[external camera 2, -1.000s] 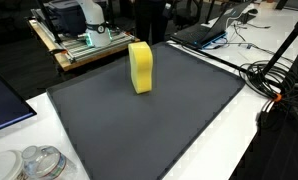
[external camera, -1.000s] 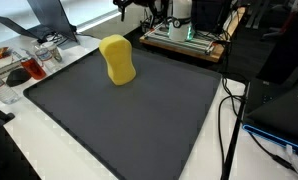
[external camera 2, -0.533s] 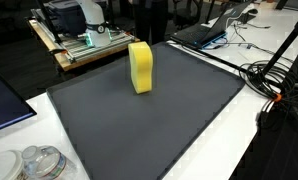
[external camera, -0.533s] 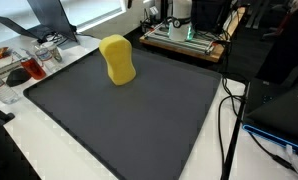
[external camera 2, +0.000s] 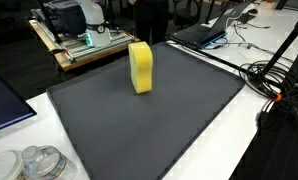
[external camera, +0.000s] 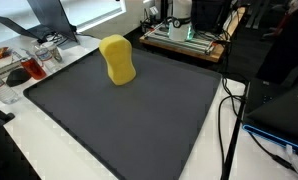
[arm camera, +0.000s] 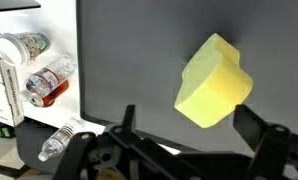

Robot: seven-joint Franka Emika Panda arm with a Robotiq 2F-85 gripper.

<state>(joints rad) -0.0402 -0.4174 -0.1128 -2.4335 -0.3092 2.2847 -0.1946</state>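
Observation:
A yellow foam block (external camera: 117,59) (external camera 2: 140,67) stands upright on a dark grey mat (external camera: 139,115) (external camera 2: 149,125) in both exterior views. The wrist view looks down on the block (arm camera: 214,82), whose top has a notched outline. My gripper (arm camera: 189,125) hangs above the mat beside the block, and one dark finger (arm camera: 255,127) shows on each side of the picture. It is open, with nothing between the fingers and nothing touching them. I cannot make out the gripper in either exterior view.
Several plastic bottles (arm camera: 47,82) lie on the white table past the mat's edge. A tray of small items (external camera: 24,66) sits by one side of the mat. A wooden crate with equipment (external camera: 187,36) (external camera 2: 84,42), a laptop (external camera 2: 204,30) and cables (external camera 2: 277,82) ring the other sides.
A dark shape at the top edge of an exterior view a second ago is out of frame now. The yellow block has not moved.

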